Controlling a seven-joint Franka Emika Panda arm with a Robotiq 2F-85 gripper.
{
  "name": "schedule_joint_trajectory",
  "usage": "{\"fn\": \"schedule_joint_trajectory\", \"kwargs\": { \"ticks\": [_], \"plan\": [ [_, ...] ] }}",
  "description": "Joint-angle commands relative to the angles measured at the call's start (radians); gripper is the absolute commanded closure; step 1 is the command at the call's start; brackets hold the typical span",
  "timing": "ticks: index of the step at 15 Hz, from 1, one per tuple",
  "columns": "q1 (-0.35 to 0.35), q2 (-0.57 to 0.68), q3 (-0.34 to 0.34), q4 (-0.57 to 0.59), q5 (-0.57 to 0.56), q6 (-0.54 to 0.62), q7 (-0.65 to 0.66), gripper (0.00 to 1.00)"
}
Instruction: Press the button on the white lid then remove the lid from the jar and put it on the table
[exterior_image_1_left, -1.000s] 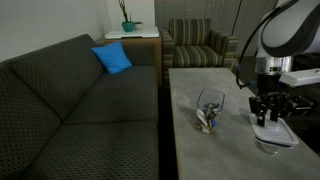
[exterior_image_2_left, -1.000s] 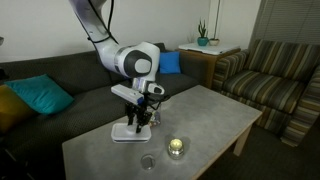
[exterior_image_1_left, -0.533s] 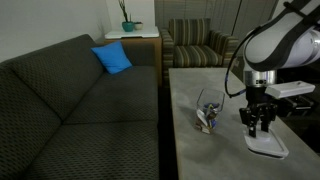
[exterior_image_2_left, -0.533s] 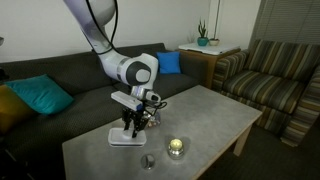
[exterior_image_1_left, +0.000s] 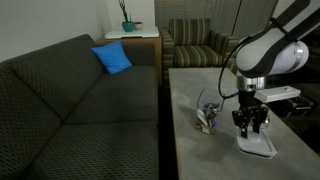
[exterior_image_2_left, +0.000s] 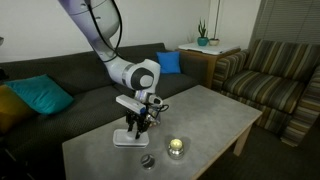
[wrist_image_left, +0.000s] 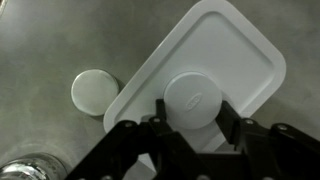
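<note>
Wrist view, left to right. A round metallic tin (wrist_image_left: 24, 170) shows at the lower left corner. A small grey disc (wrist_image_left: 93, 92) lies left of centre on the worktop (wrist_image_left: 40, 45), just beside the lid's near edge; whether they touch, I cannot tell.

The white lid (wrist_image_left: 228, 50) fills the centre and upper right. Its long axis runs on a diagonal from lower left to upper right of the frame. The lid lies directly beneath my claw (wrist_image_left: 195, 128), not off to either side.

The raised round button (wrist_image_left: 195, 98) stands between my two fingers (wrist_image_left: 160, 118), which come in from the bottom edge and bear on its left and right sides. I judge the claw closed on that button, and so gripping the lid.

In an exterior view, the jar (exterior_image_1_left: 208, 118) stands uncovered right of centre, with dark and colourful contents showing through clear walls. The lid (exterior_image_1_left: 262, 146) sits to its right, apart from it, low over the worktop under the claw. Whether it is fully seated on the surface cannot be confirmed.

Condition of the lid: a flat white rounded rectangle with a raised rim, smooth plastic, an embossed logo on its button. It looks rigid and light.

Assessment: the lid is off the jar. The remaining move is down and sideways toward the jar, then a release.
</note>
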Motion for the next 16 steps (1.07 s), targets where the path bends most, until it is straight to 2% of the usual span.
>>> {"fn": "schedule_joint_trajectory", "kwargs": {
  "ticks": [1,10,11,16],
  "plan": [
    [0.015,0.072,-0.007,0.126,0.007,-0.071,0.013,0.71],
    [0.038,0.197,-0.009,0.353,0.007,-0.202,0.025,0.71],
    [0.039,0.158,-0.012,0.295,0.01,-0.187,0.027,0.71],
    [0.048,0.163,-0.012,0.305,0.004,-0.214,0.024,0.71]
  ]
}}
